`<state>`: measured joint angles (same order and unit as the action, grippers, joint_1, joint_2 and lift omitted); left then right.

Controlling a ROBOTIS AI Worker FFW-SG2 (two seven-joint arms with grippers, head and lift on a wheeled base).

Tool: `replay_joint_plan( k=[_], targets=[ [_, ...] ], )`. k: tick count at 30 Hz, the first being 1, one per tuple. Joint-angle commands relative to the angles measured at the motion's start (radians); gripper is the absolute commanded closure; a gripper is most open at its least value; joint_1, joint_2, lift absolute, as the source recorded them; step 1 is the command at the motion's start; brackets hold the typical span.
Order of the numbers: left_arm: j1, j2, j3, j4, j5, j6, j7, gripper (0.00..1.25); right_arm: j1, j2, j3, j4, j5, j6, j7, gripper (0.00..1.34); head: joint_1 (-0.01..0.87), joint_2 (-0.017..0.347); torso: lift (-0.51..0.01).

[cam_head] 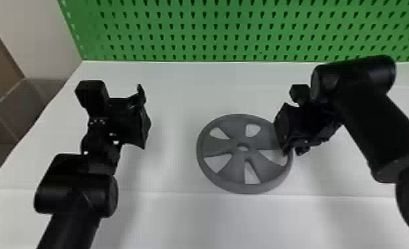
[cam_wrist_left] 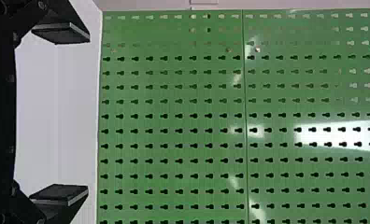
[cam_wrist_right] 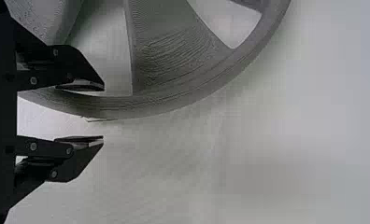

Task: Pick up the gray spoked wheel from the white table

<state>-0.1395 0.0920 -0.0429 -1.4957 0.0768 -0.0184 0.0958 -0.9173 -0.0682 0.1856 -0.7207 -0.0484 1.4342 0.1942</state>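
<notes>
Head view: the gray spoked wheel (cam_head: 218, 145) lies flat on the surface (cam_head: 180, 99), well inside its left edge. Nearer is the right tool (cam_wrist_right: 103, 112), open, its fingers apart, aligned to straddle the rim facing the surface's right edge. The left tool (cam_wrist_left: 88, 114), also open, is toward the left edge.

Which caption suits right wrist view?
Right gripper, jaws open, at the rim of the gray spoked wheel on the white table.

No readable text, label, number or sign shows anywhere.
</notes>
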Motion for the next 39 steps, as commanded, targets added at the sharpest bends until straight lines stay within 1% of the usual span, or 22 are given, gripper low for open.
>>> replay_joint_plan(
  k=[1,3,4,5,6,21,28,32,35,37,39],
  targets=[
    [0.0,0.0,0.0,0.0,0.001,0.0,0.001,0.14,0.0,0.005,-0.008,0.004,0.036,0.0,0.024,0.87,0.778,0.072,-0.097],
    [0.0,0.0,0.0,0.0,0.001,0.0,-0.001,0.14,-0.002,0.007,-0.006,0.01,0.055,0.0,0.04,1.01,0.778,0.072,-0.097],
    [0.0,0.0,0.002,0.0,0.001,0.0,0.001,0.14,-0.003,0.01,-0.006,0.012,0.067,0.0,0.047,1.11,0.778,0.072,-0.097],
    [0.0,0.0,0.002,0.0,0.001,0.0,0.001,0.14,-0.003,0.011,-0.008,0.012,0.079,0.0,0.054,1.17,0.778,0.072,-0.097],
    [0.0,0.0,0.002,0.0,0.001,0.002,-0.001,0.14,-0.003,0.015,-0.008,0.012,0.091,0.0,0.062,1.2,0.778,0.072,-0.097],
    [0.0,0.0,0.003,0.002,0.003,0.002,0.001,0.14,-0.009,0.039,-0.032,0.023,0.275,-0.009,0.217,1.2,0.778,0.074,-0.097],
    [0.0,0.002,0.005,0.002,0.005,0.002,-0.001,0.14,-0.011,0.05,-0.051,0.021,0.383,-0.012,0.3,1.2,0.778,0.074,-0.097],
    [0.003,0.002,0.006,0.002,0.005,0.002,0.001,0.14,-0.012,0.057,-0.061,0.021,0.461,-0.015,0.372,1.2,0.778,0.074,-0.097],
    [0.009,0.002,0.009,0.0,0.005,0.002,-0.001,0.14,-0.009,0.067,-0.089,0.007,0.547,-0.021,0.447,1.2,0.778,0.074,-0.097],
    [0.011,0.002,0.011,0.0,0.005,0.002,-0.001,0.14,-0.003,0.069,-0.107,-0.013,0.59,-0.026,0.485,1.2,0.778,0.074,-0.097],
    [0.011,0.002,0.011,0.0,0.005,0.002,-0.001,0.14,0.011,0.069,-0.126,-0.054,0.625,-0.028,0.507,1.2,0.778,0.074,-0.097]
  ],
)
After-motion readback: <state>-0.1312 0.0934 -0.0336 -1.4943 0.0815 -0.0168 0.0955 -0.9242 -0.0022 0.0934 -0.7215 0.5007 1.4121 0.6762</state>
